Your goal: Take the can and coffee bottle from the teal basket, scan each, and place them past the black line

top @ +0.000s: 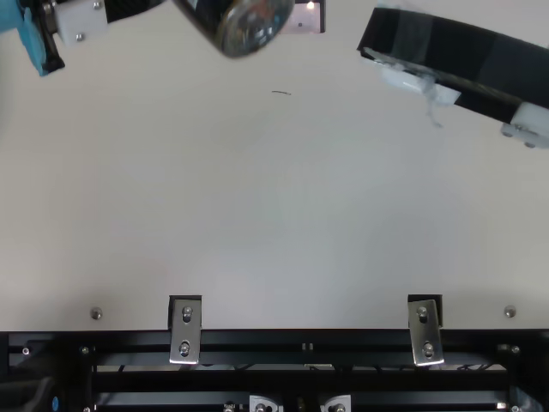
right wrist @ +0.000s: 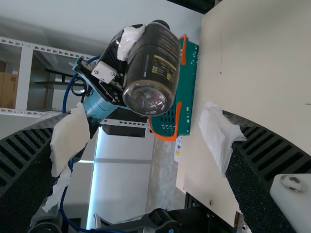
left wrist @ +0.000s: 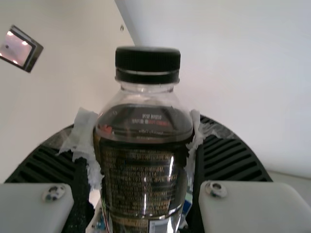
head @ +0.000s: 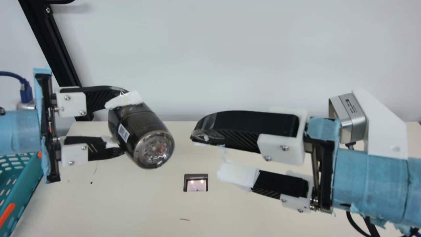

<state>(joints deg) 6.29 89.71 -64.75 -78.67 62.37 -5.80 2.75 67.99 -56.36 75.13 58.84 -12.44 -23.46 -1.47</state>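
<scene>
Bottle, clear-based, dark-labelled with 1 black cap, tilts, clamped by left gripper; right gripper gapes wide.

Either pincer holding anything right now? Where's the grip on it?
Left pincer has the bottle by opposite sides of its upper body, below the cap. Right pincer is open, holding nothing.

Basket: at left edge of worktop
Bottle: in jaws of left gripper
Scanner: in worktop
Right gripper: right of bottle
</scene>
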